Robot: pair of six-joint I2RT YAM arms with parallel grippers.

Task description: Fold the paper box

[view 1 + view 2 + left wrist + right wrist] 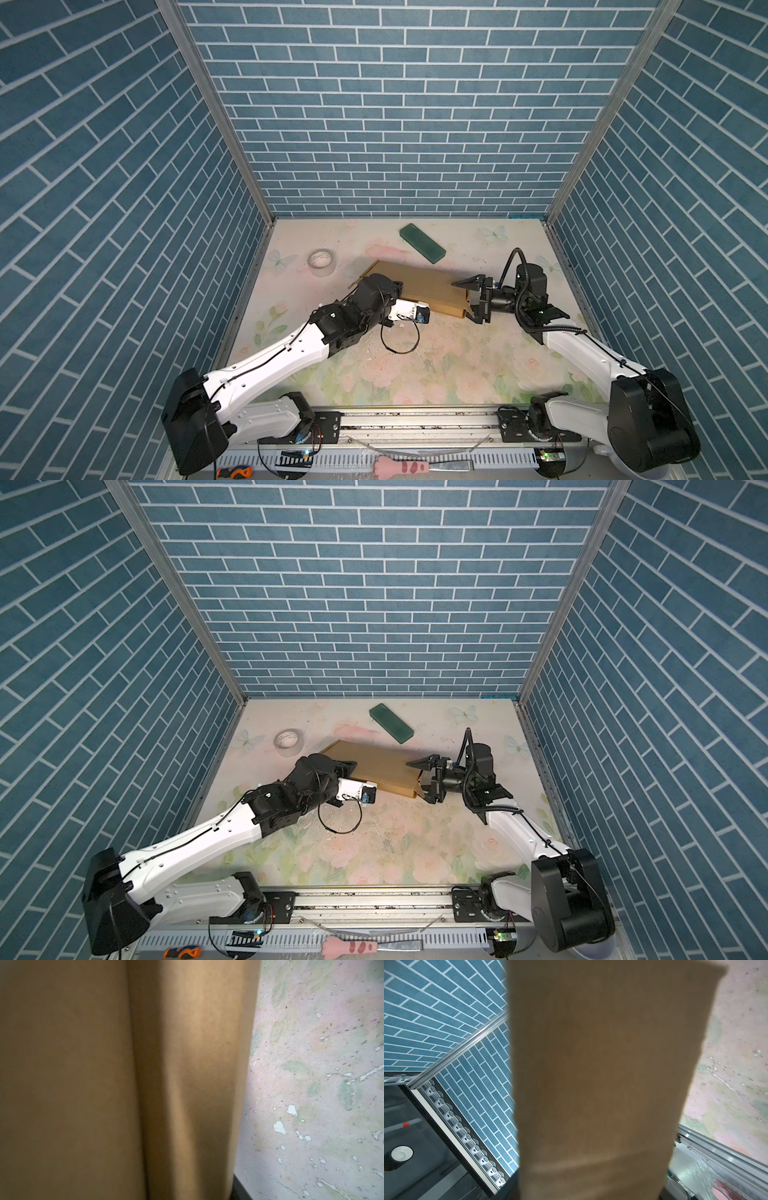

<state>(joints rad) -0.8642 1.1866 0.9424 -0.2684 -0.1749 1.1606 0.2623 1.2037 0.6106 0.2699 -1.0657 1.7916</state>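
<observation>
**A:** Where is the paper box (424,286)?

**B:** Up above the bench (415,365) between the two pincers, about the middle and slightly toward the far side. It is folded into a shallow brown slab and set at a slant, its left end farther away than its right. Both top views show it so (378,766).

**A:** And the right pincer (462,301)?

**B:** It is at the box's right end with its jaws well apart. One finger points over the far right corner of the lid and the other hangs at the near right corner, so the end of the box sits between them. I cannot tell whether either finger touches the cardboard. Its wrist view is mostly filled by blurred brown cardboard (602,1084).

**A:** The left pincer (395,286)?

**B:** It is over the box's left end, on the near side. The arm's own wrist hides the fingers from above, and its wrist view gives only cardboard (83,1084) close up beside the bench, so I cannot tell how the jaws stand.

**A:** Anything else about?

**B:** A dark green block (422,243) lies just beyond the box, toward the far right. A roll of tape (321,262) lies to the far left, apart from the box.
</observation>
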